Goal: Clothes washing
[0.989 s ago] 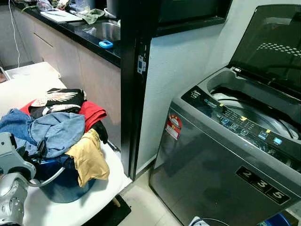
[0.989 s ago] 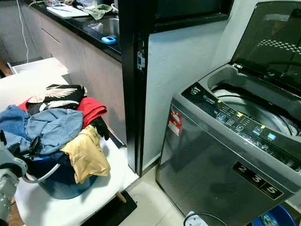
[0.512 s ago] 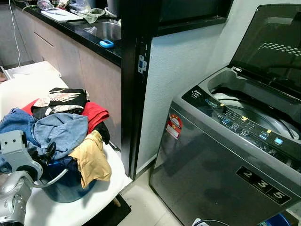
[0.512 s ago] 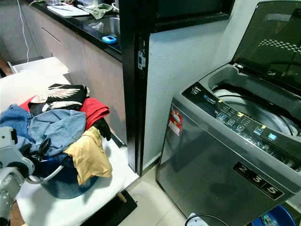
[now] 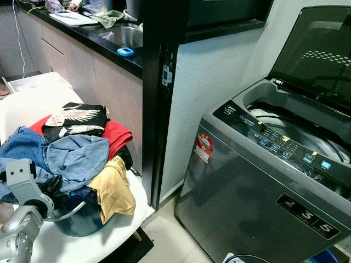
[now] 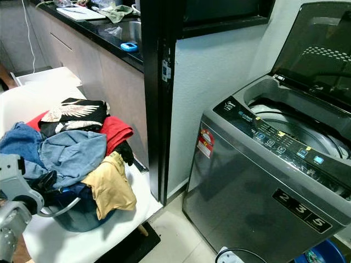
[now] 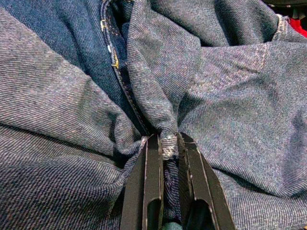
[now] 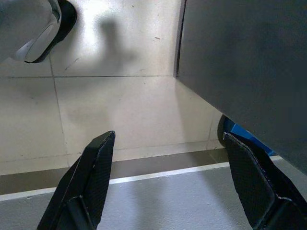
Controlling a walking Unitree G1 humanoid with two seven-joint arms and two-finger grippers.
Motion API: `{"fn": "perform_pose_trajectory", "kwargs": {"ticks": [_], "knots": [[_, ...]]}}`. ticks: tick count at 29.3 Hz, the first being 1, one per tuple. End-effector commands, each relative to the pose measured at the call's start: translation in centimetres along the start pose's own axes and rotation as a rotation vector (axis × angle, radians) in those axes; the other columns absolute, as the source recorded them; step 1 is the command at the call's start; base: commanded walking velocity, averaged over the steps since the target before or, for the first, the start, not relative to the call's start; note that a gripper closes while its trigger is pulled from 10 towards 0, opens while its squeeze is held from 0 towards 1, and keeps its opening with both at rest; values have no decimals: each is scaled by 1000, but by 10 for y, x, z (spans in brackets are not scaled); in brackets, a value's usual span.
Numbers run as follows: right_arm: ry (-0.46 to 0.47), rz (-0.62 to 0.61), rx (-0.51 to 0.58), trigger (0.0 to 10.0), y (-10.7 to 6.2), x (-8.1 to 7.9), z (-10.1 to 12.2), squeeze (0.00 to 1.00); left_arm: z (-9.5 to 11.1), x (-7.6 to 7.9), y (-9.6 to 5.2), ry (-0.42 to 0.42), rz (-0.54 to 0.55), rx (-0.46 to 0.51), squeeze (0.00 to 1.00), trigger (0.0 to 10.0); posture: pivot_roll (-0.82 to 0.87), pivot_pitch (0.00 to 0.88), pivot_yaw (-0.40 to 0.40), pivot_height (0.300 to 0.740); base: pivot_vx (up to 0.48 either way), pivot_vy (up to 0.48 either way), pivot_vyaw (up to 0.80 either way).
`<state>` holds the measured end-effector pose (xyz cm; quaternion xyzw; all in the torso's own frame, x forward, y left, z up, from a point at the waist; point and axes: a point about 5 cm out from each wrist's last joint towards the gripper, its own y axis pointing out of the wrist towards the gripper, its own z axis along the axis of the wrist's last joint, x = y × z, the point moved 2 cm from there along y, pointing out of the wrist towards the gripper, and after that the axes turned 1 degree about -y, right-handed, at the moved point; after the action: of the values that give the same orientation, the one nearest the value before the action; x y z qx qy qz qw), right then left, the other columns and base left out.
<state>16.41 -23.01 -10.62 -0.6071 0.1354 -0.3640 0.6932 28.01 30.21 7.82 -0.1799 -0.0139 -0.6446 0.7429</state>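
A heap of clothes lies in a blue basin [image 5: 77, 216] on a white table [image 5: 112, 233] at the left. It holds a blue denim garment [image 5: 74, 159], a red one [image 5: 118, 134], a black one with a bird print [image 5: 77, 118] and a tan one [image 5: 115, 189]. My left gripper [image 7: 167, 143] is at the heap's near side, shut on a fold of the denim garment [image 7: 158, 81]. The grey washing machine [image 5: 247, 186] stands at the right with its lid [image 5: 318, 49] up and its drum [image 5: 299, 131] showing. My right gripper [image 8: 168, 136] hangs open over the tiled floor [image 8: 120, 110].
A black pillar [image 5: 156, 98] stands between the table and the washing machine. A dark counter with a sink [image 5: 123, 35] runs along the back left. A blue tub [image 6: 315, 256] and a cable [image 6: 236, 253] lie on the floor by the machine's front.
The heap has moved slightly further right. My left wrist has tilted and edged closer into the denim.
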Motion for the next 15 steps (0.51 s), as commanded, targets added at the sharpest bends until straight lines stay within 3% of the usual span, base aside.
{"fn": "perform_pose_trajectory", "kwargs": {"ticks": [1, 4, 6, 8, 9, 10, 11, 13, 14, 15], "knots": [[-4, -9, 10, 10000, 0, 3, 3, 0, -35, 3, -5, -44, -6, -140, 0, 0, 143, 14, -134, 740, 0, 0, 0], [-2, -9, 12, 10000, 0, 3, 4, 0, -34, 2, -5, -45, 10, -128, 0, 0, 144, 13, -133, 740, 0, 0, 0], [2, -8, 14, 10000, 0, 2, 4, 0, -22, -1, -5, -13, 37, -61, 0, 0, 143, 9, -131, 740, 0, 0, 0], [8, -8, 17, 10000, 0, 2, 6, 0, 4, 0, -5, 11, 49, 88, 0, 0, 144, 4, -129, 740, 0, 0, 0], [8, -8, 17, 10000, 0, 2, 6, 0, 4, 0, -5, 11, 49, 88, 0, 0, 144, 4, -129, 740, 0, 0, 0], [12, -9, 19, 10000, 0, 2, 7, 0, 20, 1, -6, 13, 56, 178, 0, 0, 147, 0, -129, 740, 0, 0, 0], [12, -9, 19, 10000, 0, 2, 7, 0, 20, 1, -6, 13, 56, 178, 0, 0, 147, 0, -129, 740, 0, 0, 0], [15, -9, 23, 10000, 1, 2, 8, 0, 51, 7, -12, 11, 53, 349, 0, 0, 151, 0, -128, 740, 0, 0, 0], [15, -9, 23, 10000, 1, 2, 8, 0, 51, 7, -12, 11, 53, 349, 0, 0, 151, 0, -128, 740, 0, 0, 0], [17, -8, 25, 10000, 1, 1, 10, 0, 67, 12, -16, 11, 40, 429, 0, 0, 155, 0, -128, 740, 0, 0, 0]]}}
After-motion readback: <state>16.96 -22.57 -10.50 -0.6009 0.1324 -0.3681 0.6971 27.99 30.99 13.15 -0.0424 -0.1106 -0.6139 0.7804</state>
